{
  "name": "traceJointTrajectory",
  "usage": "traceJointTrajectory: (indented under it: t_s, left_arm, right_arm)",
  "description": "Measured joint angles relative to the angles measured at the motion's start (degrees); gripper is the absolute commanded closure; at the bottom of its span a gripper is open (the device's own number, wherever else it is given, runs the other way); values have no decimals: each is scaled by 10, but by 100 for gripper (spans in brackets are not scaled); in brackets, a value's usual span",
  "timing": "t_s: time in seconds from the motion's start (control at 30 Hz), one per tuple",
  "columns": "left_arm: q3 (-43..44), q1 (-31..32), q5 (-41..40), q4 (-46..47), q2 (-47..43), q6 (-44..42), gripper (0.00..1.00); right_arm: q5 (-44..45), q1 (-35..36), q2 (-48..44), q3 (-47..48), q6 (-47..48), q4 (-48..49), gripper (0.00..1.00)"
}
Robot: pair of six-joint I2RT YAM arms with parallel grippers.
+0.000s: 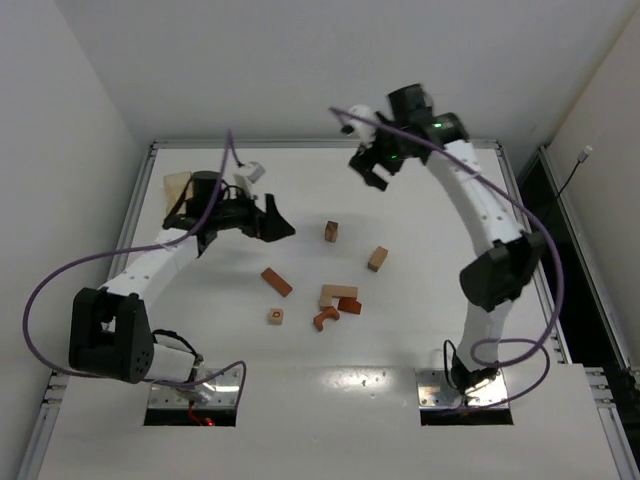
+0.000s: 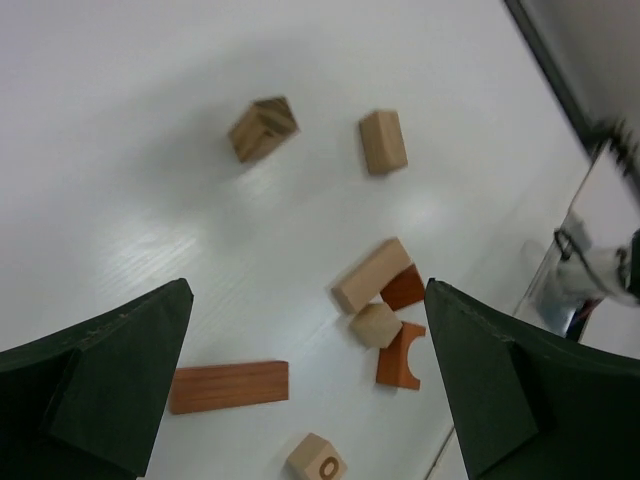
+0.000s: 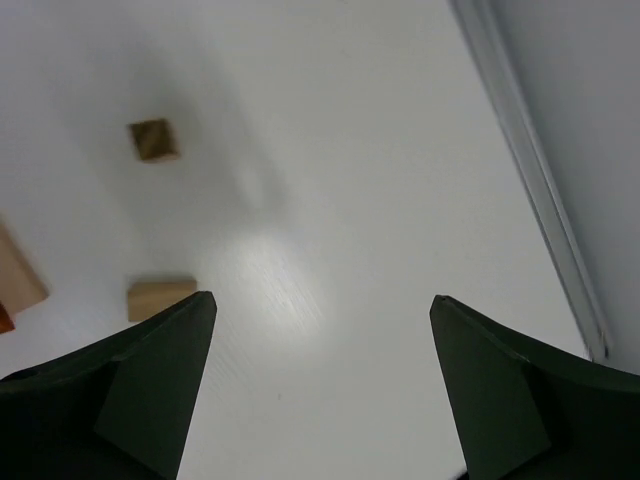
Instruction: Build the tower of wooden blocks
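No tower up yet: the blocks lie loose in a single layer on the white desk (image 1: 420,330).

Left claw (image 1: 279,221) (image 2: 307,320): wide, nothing in it, hanging above the desk just left of the blocks. Its wrist view looks down on most of them.

Right claw (image 1: 369,170) (image 3: 320,310): wide, empty, raised high near the far edge, well apart from every block.

Blocks:
- small dark-grained wooden block (image 1: 331,231) (image 2: 263,128) (image 3: 153,140): standing on end, farthest from the arm bases.
- pale tan short block (image 1: 377,259) (image 2: 383,141) (image 3: 160,297): to the right of it, on its own.
- reddish-brown flat bar (image 1: 277,282) (image 2: 229,386): lying flat, left of the cluster, touching nothing.
- pale tan cube with a ring mark (image 1: 275,316) (image 2: 318,462): near the flat bar, on the side closer to the bases.
- cluster mid-desk:
  - pale tan long bar (image 1: 338,293) (image 2: 371,275)
  - reddish-brown wedge (image 1: 350,305) (image 2: 403,288), touching the long bar
  - small plain tan cube (image 2: 375,325), up against the long bar
  - reddish-brown arch (image 1: 325,320) (image 2: 402,356), lying flat just beside that cube

Larger pale wooden box (image 1: 178,187): far left corner, behind the left arm, well apart from the blocks.
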State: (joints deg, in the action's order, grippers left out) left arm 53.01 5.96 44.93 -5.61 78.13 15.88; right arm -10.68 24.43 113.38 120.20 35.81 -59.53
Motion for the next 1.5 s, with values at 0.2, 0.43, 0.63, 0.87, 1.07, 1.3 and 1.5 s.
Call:
traceJointTrajectory:
  t_s: [0.2,0.43,0.63,0.87,1.07,1.3,1.5]
  left_arm:
    - [97,257,-146,-92,36,-71,0]
    - [227,407,-261,-120,173,-28,0]
    - [330,422,-303,-143,330,47,4]
    - [392,424,-332,-152,426,101,19]
    - [437,435,-368,-161,468,104,22]
    - [480,446,-432,-169,519,93,37]
    - [497,457,-481,-176,536,79,68]
  right_arm:
    - [2,-234,-138,-116,-121,79,14]
    - [0,-327,-203,-278,-200,94,14]
    - [-16,-360,-235,-332,-246,103,12]
    - [-53,-423,-246,-336,-273,117,12]
    - [-86,-427,-246,-344,-281,119,12]
    - [-114,-434,-245,-351,-283,123,12]
    - [-133,-442,-240,-352,-282,127,15]
